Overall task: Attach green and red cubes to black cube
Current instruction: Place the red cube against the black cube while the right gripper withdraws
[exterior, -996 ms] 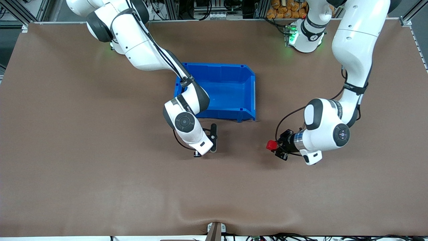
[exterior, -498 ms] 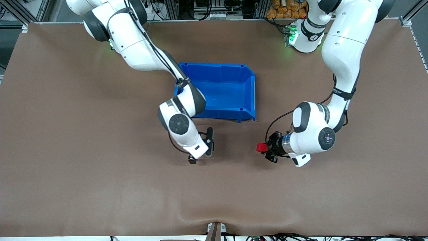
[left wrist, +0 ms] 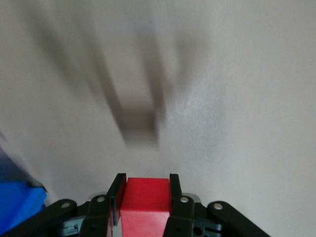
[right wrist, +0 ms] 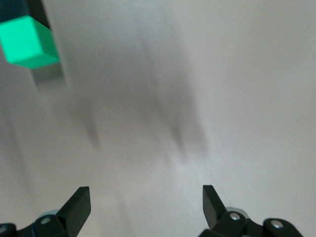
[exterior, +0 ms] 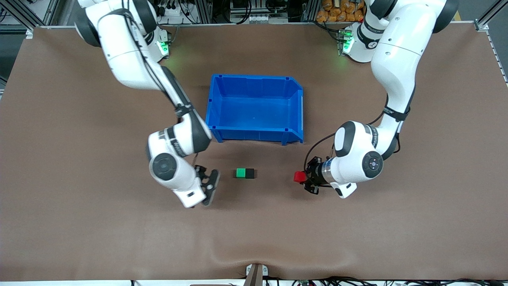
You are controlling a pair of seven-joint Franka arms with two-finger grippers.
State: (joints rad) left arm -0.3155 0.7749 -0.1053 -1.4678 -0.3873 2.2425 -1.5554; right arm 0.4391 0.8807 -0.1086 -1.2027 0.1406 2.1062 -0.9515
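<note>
Jaws first: the right gripper had its jaws spread wide with nothing between them, which shows plainly in the right wrist view, where both fingertips sat far apart over bare brown surface. It hung low over the brown cloth-covered worktop, just beside the cube pair on the side toward the right arm's end.

The left gripper was pinching the small bright red matte cube, jaws pressed against two of its sides; the left wrist view had the red cube squarely between the black fingers. It was held over the worktop, near the cube pair but clearly apart from it, on the side toward the left arm's end.

The small bright green matte cube sat on the worktop touching the small matte black cube, side by side in a row, with the black one toward the left arm's end. Both lay nearer to the front camera than the open blue plastic bin.
</note>
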